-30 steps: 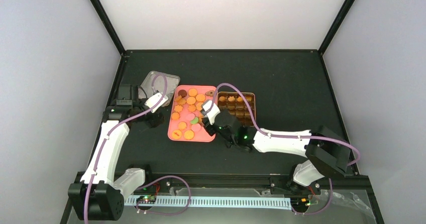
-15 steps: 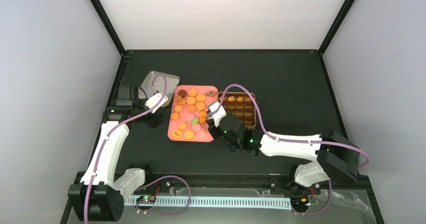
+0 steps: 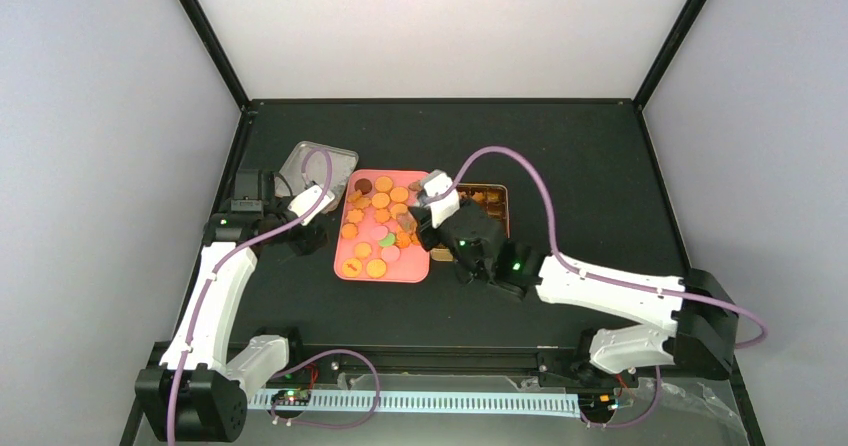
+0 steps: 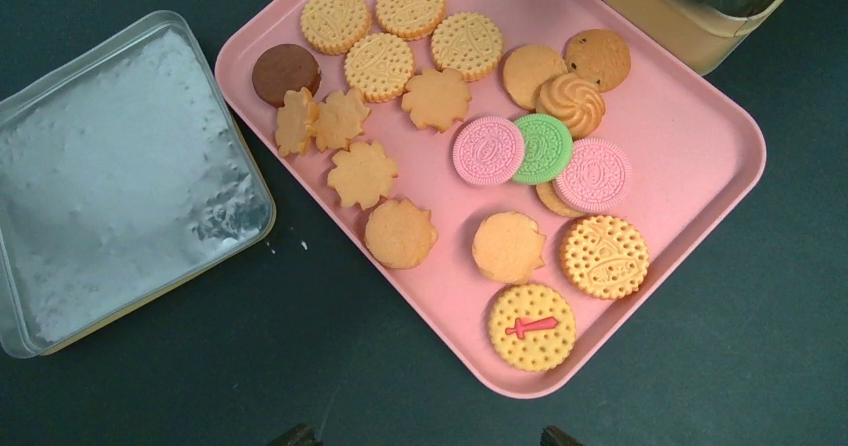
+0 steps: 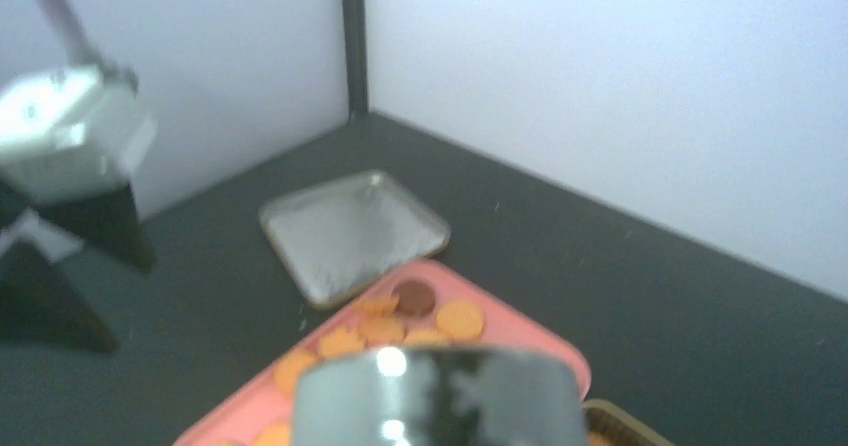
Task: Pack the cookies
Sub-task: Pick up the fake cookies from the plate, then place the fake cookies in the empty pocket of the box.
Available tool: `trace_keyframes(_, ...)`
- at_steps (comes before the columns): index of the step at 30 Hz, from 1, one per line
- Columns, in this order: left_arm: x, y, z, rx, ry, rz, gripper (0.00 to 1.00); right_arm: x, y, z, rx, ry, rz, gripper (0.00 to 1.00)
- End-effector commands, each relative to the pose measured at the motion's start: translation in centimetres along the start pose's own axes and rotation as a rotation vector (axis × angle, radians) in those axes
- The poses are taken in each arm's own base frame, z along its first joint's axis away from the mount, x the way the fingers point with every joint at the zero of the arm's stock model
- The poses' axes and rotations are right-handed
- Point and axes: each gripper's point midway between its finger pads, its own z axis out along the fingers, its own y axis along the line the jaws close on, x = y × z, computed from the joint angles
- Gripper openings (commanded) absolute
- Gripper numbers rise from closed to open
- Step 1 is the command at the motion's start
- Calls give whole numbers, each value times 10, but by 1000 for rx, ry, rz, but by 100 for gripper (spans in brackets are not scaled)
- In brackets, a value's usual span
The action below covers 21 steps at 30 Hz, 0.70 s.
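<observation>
Several cookies [image 3: 380, 201], mostly orange-yellow with a few pink, green and dark brown, lie on a pink tray [image 3: 405, 272]. The left wrist view shows them sharply [image 4: 530, 326] on the tray [image 4: 680, 136]. The gold tin [image 3: 492, 206] stands right of the tray, partly under my right arm. My left gripper [image 3: 303, 238] hovers left of the tray, open and empty; its fingertips [image 4: 428, 436] only just show. My right gripper [image 3: 413, 218] is raised over the tray's right edge next to the tin. In the right wrist view a blurred shiny shape hides its fingers.
The tin's silver lid [image 3: 318, 161] lies upside down at the tray's far left corner, also in the left wrist view [image 4: 110, 186] and the right wrist view [image 5: 355, 231]. Black frame posts and white walls enclose the dark table.
My right gripper has moved from the tray's near right part up and away toward the tray's far right edge beside the tin. The left arm has not moved.
</observation>
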Motion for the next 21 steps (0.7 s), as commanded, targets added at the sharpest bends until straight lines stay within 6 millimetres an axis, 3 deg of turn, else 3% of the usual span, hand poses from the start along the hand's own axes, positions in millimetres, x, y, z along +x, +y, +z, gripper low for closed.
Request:
trace_keyframes(1,-8,2,-8,-11,-25,12,59,-55,-38,-14,109,-116,3,1)
trace_keyframes(4,-9,2,-8,-10,-28,7,59,-54,-74,-13,187,-109,4,1)
trace_keyframes(10,-9,0,-8,-3,-30,6,59,-34,-155,-12,360,-59,10,2)
trace_keyframes(12,-9,1,-8,-1,-27,2,59,-27,-173,-11,397,-45,10,2)
trace_keyframes(16,-9,0,-7,2,-26,-1,59,-13,-192,-4,444,-14,-4,6)
trace_keyframes(21,-10,0,-8,2,-33,3,59,6,-199,10,473,37,-15,8)
